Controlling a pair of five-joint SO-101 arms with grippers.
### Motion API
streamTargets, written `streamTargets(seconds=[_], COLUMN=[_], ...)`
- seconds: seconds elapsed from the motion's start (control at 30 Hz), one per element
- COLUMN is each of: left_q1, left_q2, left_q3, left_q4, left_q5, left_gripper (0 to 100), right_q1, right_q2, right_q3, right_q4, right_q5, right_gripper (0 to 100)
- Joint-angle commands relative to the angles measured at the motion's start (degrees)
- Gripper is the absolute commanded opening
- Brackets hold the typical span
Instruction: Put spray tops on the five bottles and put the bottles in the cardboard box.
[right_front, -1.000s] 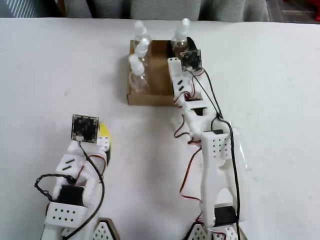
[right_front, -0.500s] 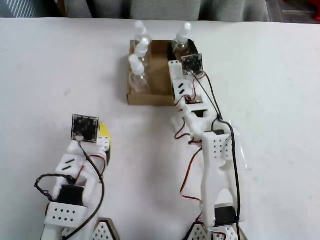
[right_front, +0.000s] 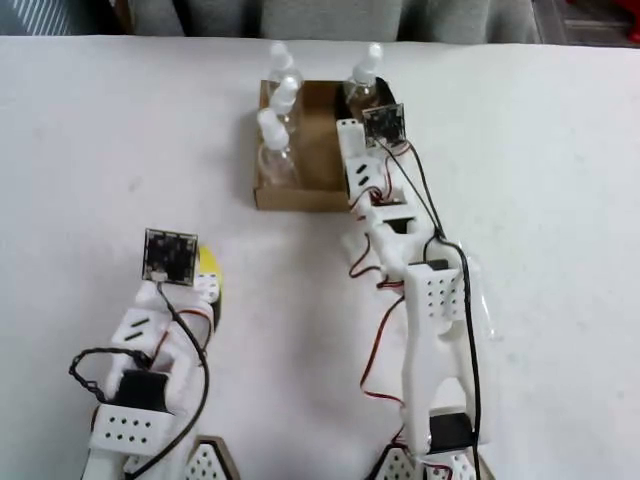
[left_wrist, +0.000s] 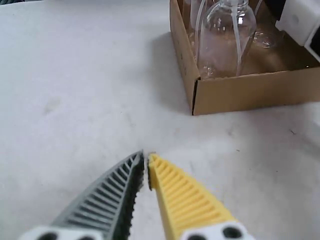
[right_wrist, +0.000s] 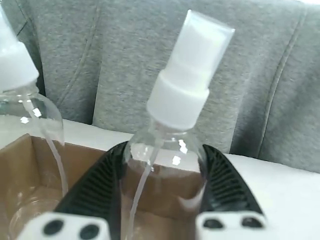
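**Right fingers pinched a spray bottle at the box's far corner**

The right gripper (right_wrist: 162, 175) had its black ribbed fingers (right_wrist: 95, 190) pinching both sides of a clear plastic bottle (right_wrist: 160, 160). The bottle's white spray top (right_wrist: 187, 75) leaned slightly to one side. In the high view this bottle (right_front: 362, 75) was at the far right corner of the shallow brown cardboard box (right_front: 315, 165). The white right arm (right_front: 425, 300) stretched out along the box's right side. Whether the bottle's base touched the box floor could not be told.

Three more clear spray-topped bottles (right_front: 285, 95) stood upright in a row along the left side of the box. The left wrist view showed the nearest of them (left_wrist: 225, 35) just inside the box's near wall (left_wrist: 250, 92).

The left gripper (left_wrist: 146, 160) had its grey finger (left_wrist: 107, 200) and yellow finger (left_wrist: 185, 200) pressed together, tips touching, with nothing between them. It was low over the white surface (left_wrist: 75, 100) and pointed toward the box's near left corner, well apart from the box. In the high view the left gripper (right_front: 208, 268) was to the near left of the box, with bare surface between the two.
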Motion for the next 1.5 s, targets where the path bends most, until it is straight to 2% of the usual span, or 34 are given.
streamTargets(seconds=[0.0,0.1,1.13,1.33,1.47], left_q1=[-0.57,-0.57,-0.57,-0.57,-0.57], left_q2=[-0.84,-0.84,-0.84,-0.84,-0.84], left_q3=[-0.18,-0.18,-0.18,-0.18,-0.18], left_q4=[-2.02,-2.02,-2.02,-2.02,-2.02], left_q5=[-0.62,-0.62,-0.62,-0.62,-0.62], left_gripper=[2,2,2,2,2], right_q1=[0.22,0.22,-0.04,-0.57,-0.66], right_q2=[-2.51,-2.77,-5.41,-5.41,-5.41], right_q3=[0.26,0.26,-0.35,-0.44,-0.62], right_q4=[3.21,4.53,4.79,7.87,8.13], right_q5=[-0.44,-0.53,-0.62,-0.62,-2.55], right_gripper=[16.8,21.6,22.5,37.8,39.7])
